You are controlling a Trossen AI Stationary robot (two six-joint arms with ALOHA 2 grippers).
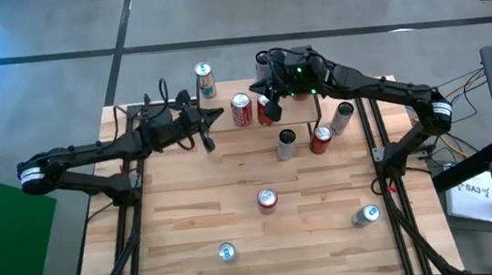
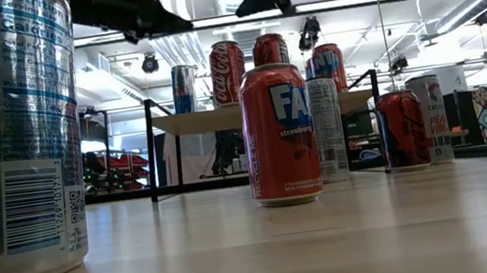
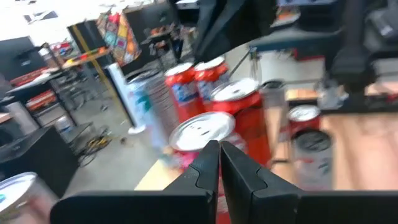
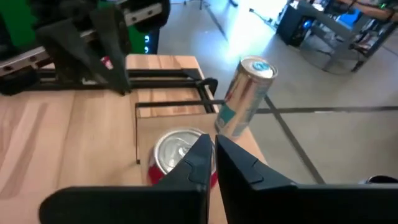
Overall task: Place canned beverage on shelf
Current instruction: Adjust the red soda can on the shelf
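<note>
Along tabletop's (image 1: 190, 217) far edge, shelf (image 1: 253, 118) holds crowded cans (image 1: 241, 110).

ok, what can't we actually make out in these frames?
- Shelf top, high view: partly hidden under the right gripper.
- Big can, low view: cut off by the left and top edges, brand unreadable.
- Cans, left wrist view: motion-blurred, labels unreadable.
- Left gripper: shut, empty.

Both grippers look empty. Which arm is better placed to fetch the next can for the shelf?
Right, probably: the right gripper sits over the shelf, with the silver can and red can standing loose just beside it on its side. The left gripper is farther from them.
</note>
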